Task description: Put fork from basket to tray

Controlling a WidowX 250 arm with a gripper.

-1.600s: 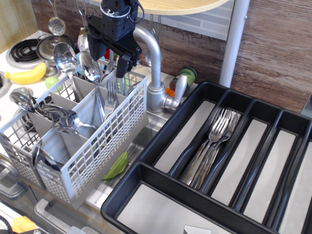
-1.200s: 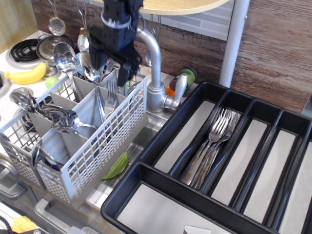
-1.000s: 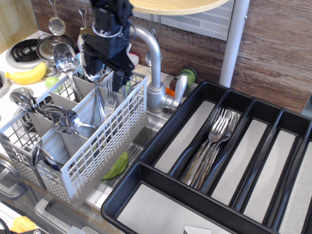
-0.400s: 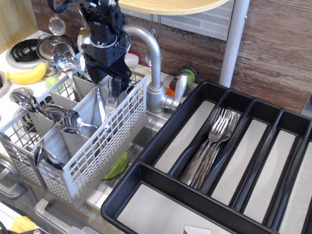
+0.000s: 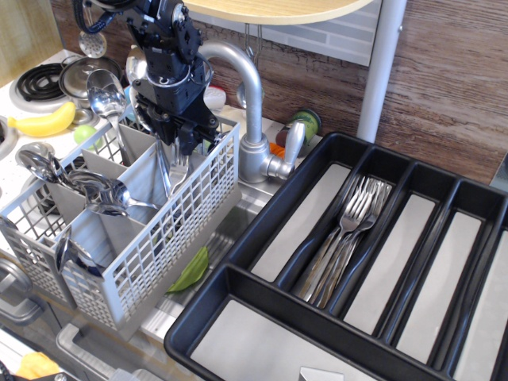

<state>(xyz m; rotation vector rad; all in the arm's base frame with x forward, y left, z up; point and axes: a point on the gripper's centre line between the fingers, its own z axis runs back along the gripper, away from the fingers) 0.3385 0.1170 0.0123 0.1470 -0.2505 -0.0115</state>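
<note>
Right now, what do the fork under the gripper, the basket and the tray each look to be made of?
The fork looks like polished metal: silvery with bright glints. The basket seems matte light grey plastic, judging by its moulded lattice walls. The tray looks like black plastic with a slight sheen on its rims; its grey compartment floors may be a liner, material unclear.

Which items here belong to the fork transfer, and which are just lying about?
Job:
gripper, lowered over the fork
fork, tines up in the basket
basket
tray, holding a bunch of forks

Lying about:
spoons
faucet
banana
stove burner
</note>
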